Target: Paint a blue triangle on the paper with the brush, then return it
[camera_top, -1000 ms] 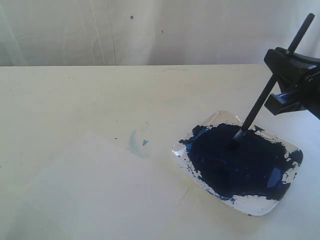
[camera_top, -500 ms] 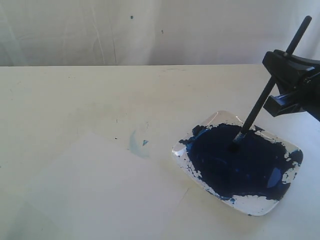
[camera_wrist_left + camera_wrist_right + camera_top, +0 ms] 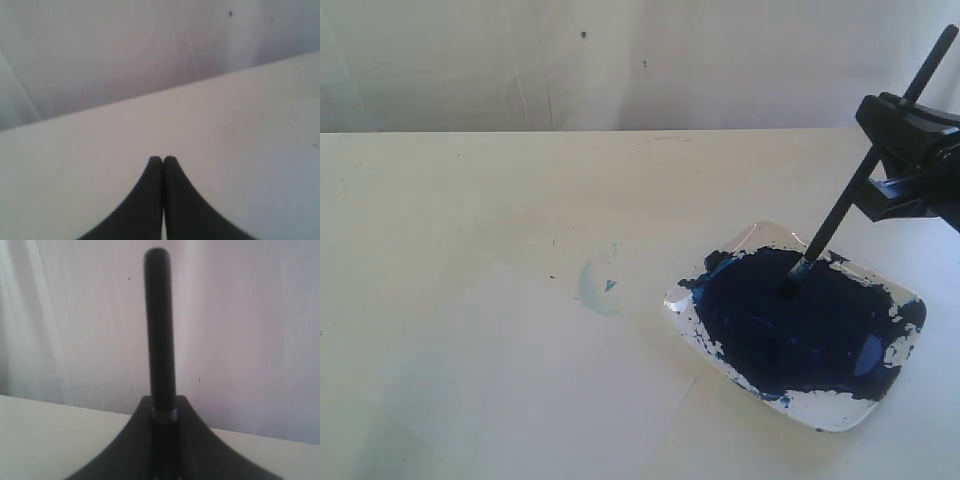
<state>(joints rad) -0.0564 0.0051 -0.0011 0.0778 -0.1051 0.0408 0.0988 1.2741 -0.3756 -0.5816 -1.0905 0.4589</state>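
Note:
My right gripper (image 3: 892, 160) is shut on the brush (image 3: 845, 205), whose black handle slants up past the jaws to the top right. The brush's silver ferrule and dark tip (image 3: 792, 282) dip into the navy paint pool (image 3: 795, 320) in the clear dish (image 3: 840, 410). In the right wrist view the handle (image 3: 160, 330) sticks straight up out of the right gripper (image 3: 164, 412). The off-white paper (image 3: 520, 370) lies at the front left, its edges faint. No blue triangle shows on it. My left gripper (image 3: 162, 160) is shut on nothing, above bare table, and is outside the exterior view.
A faint pale-blue smudge (image 3: 592, 285) with a tiny blue fleck marks the table left of the dish. A white curtain (image 3: 620, 60) hangs behind the table's far edge.
The right gripper has shifted slightly right and up with the brush; the tip stays in the paint at almost the same spot.

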